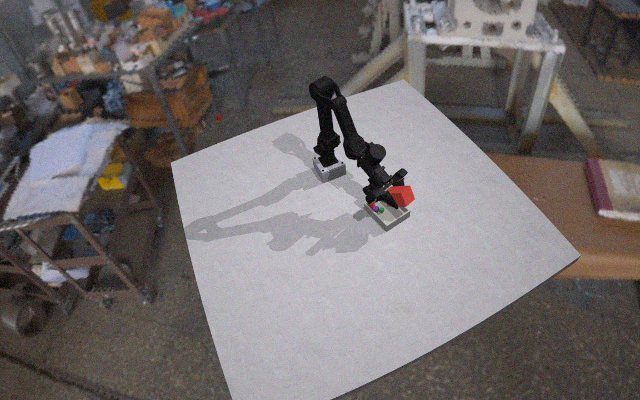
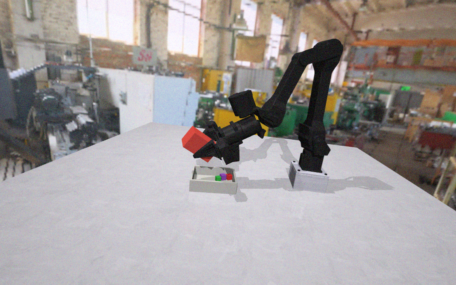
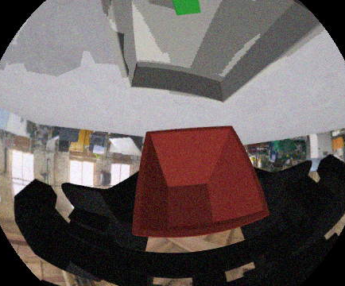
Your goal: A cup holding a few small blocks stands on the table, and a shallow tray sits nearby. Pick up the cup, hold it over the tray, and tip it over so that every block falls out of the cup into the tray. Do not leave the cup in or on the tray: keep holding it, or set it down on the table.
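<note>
Workshop clutter round pale tabletop (image 1: 312, 308) (image 2: 116, 227) (image 3: 81, 95), honestly. Going near to far from front edge: tray (image 1: 386, 228) (image 2: 213, 186) (image 3: 176, 77) set in from edges, green block (image 1: 381, 209) (image 2: 217, 178) (image 3: 188, 5), purple, red ones inside. Jaws (image 1: 388, 195) (image 2: 204, 145) clamped on tipped cup (image 1: 401, 195) (image 2: 192, 139) (image 3: 188, 159) above; loosening now could drop it in tray.

Pale table (image 1: 312, 308) (image 2: 222, 234) (image 3: 81, 103) under shallow tray (image 1: 386, 226) (image 2: 212, 186) (image 3: 176, 78)

The black six-joint arm (image 1: 351, 128) (image 2: 293, 83) bends high at its elbow, forearm sloping down; the parallel-jaw gripper (image 1: 393, 195) (image 2: 203, 144) (image 3: 188, 161) is angled downward, its fingers closed on a cup.
</note>
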`<state>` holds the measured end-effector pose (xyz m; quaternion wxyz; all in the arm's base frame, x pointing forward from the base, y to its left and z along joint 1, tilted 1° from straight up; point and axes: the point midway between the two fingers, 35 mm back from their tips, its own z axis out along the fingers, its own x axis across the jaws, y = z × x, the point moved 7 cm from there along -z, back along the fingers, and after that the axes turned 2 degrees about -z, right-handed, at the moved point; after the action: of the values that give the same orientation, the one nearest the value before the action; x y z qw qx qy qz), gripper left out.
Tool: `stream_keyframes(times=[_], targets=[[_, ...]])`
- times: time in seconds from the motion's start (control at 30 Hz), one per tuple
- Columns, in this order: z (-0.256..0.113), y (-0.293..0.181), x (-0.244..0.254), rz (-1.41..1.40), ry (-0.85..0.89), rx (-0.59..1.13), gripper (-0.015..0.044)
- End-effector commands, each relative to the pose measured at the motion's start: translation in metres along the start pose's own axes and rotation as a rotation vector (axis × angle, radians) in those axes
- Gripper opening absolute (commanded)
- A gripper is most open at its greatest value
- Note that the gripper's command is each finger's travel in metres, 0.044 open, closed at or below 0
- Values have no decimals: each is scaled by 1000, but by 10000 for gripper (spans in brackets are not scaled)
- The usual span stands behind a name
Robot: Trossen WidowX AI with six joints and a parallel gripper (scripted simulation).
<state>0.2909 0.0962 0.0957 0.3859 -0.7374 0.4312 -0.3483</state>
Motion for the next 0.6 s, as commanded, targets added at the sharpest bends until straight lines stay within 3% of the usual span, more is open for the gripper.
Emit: stream_keyframes(times=[0.0, 0.57], targets=[[1, 1, 0, 59, 3, -2, 0], [3, 7, -1, 59, 17, 81, 0]])
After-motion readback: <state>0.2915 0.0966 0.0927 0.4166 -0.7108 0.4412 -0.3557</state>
